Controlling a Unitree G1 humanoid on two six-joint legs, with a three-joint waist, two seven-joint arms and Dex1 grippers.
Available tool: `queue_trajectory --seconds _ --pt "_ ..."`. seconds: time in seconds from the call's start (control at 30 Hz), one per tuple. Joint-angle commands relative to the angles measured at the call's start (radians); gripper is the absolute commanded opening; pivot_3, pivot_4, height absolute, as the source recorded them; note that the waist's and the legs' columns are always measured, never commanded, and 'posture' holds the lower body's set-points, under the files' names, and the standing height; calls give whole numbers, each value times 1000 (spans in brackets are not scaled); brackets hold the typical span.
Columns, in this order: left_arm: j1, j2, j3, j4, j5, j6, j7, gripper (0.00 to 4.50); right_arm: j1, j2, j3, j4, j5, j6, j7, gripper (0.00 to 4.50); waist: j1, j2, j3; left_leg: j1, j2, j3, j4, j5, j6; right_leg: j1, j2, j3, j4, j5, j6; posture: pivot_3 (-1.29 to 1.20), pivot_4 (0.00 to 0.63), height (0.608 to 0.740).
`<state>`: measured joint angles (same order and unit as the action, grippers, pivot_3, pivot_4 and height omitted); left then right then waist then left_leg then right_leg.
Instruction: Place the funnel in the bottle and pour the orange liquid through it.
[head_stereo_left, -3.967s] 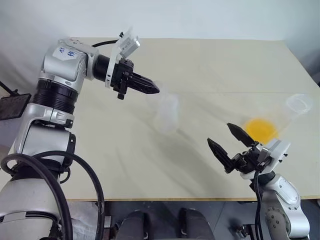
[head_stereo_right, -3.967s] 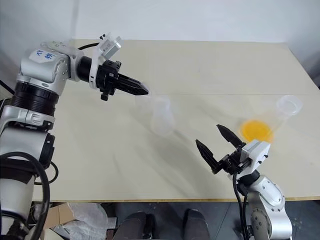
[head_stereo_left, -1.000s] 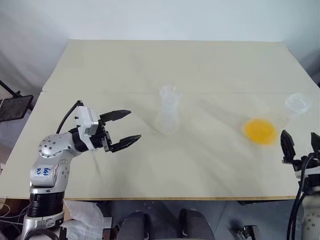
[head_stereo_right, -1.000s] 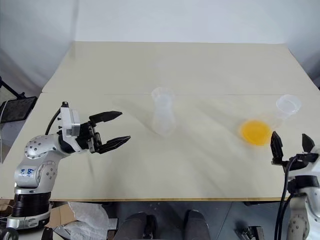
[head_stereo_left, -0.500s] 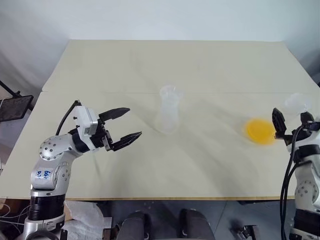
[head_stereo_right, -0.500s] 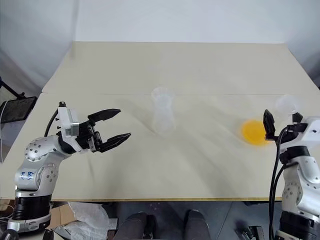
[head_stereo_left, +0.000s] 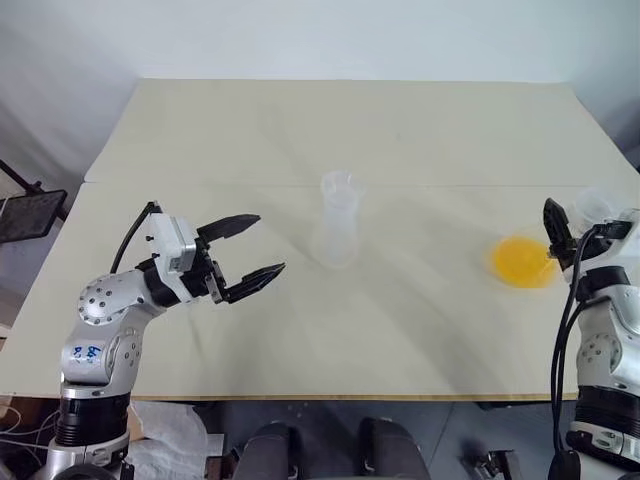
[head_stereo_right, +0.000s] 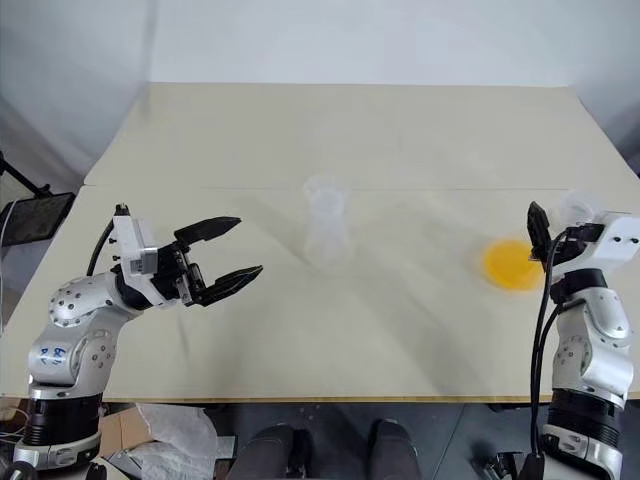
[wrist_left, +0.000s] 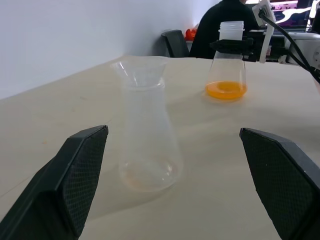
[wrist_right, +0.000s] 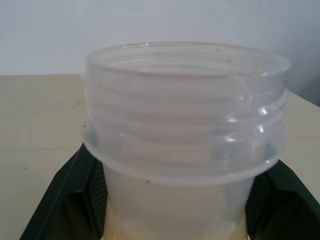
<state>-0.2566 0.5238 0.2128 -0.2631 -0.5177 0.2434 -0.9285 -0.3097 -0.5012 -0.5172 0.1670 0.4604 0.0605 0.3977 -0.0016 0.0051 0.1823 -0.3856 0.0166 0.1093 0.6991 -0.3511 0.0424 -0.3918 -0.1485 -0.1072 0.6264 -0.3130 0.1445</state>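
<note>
Beige table (head_stereo_left: 420, 130): seated person (wrist_left: 227, 20) and dark chair (wrist_left: 176, 42) beyond.

A pale beige table (head_stereo_left: 300, 120) spans the frame; a dark chair (wrist_left: 176, 42) sits at upper centre.

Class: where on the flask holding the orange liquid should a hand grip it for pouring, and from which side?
Grip the narrow threaded neck under its collar, coming in level from the robot's side. The flask stands upright and its base flares wide; the right hand already closes on the neck.
</note>
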Motion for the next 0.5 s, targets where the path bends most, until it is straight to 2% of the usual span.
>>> queue_trajectory --seconds 0.03,0.23,0.37,0.5 --pt "13 5 13 -41 -29 -20 6 4500 -12 -11 -15 -17 7 -47 14 2738 0 0 0 0 0 0 0 0 0 0 0 0 0 0 0 0 150 740" --pt "11 11 13 -34 -32 -21 8 4500 -16 9 5 -72 58 -49 76 2737 -1 0 0 0 0 0 0 0 0 0 0 0 0 0 0 0 150 740" --pt "4 10 10 -26 -28 -25 9 4500 -56 15 79 -132 10 -53 61 2737 -4 0 0 0 1 0 0 0 0 0 0 0 0 0 0 0 150 740" --pt "-15 -6 6 -8 -23 -30 30 4500 -126 7 214 -202 -72 -39 84 2737 -5 1 0 0 1 1 -1 0 0 -1 0 0 0 0 0 0 150 740"
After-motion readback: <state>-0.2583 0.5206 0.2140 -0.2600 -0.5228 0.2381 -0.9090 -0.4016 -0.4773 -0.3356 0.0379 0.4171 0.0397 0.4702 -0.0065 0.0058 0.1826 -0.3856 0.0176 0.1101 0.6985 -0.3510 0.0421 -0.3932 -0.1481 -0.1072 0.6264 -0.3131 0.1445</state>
